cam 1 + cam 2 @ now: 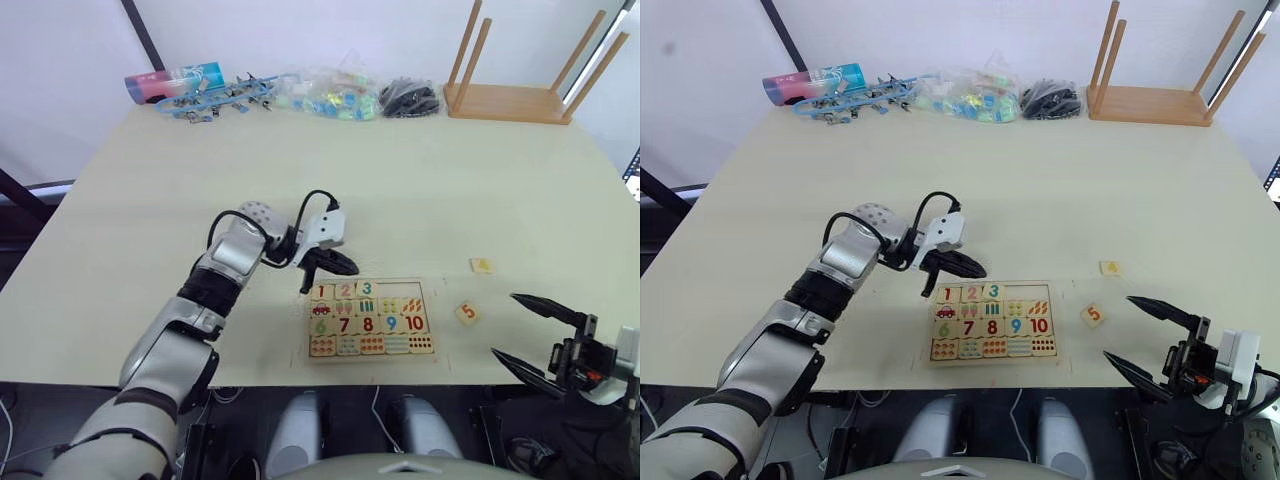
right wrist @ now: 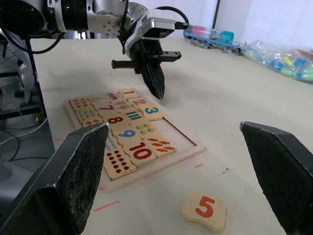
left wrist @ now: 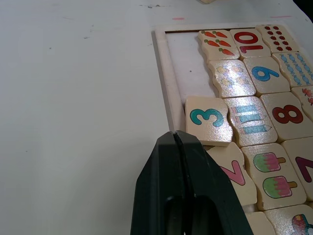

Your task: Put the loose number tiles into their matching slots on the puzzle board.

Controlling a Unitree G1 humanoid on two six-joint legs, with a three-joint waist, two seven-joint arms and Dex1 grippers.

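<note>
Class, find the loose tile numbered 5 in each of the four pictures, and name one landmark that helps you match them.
Left eye view: tile 5 lies on the table, right of the puzzle board.
Right eye view: same place, right of the board.
Left wrist view: just its edge, at the top.
Right wrist view: near the bottom, between the right claw's fingers.
Shared landmark: the red 10 tile, at the board's end nearest tile 5.
</note>
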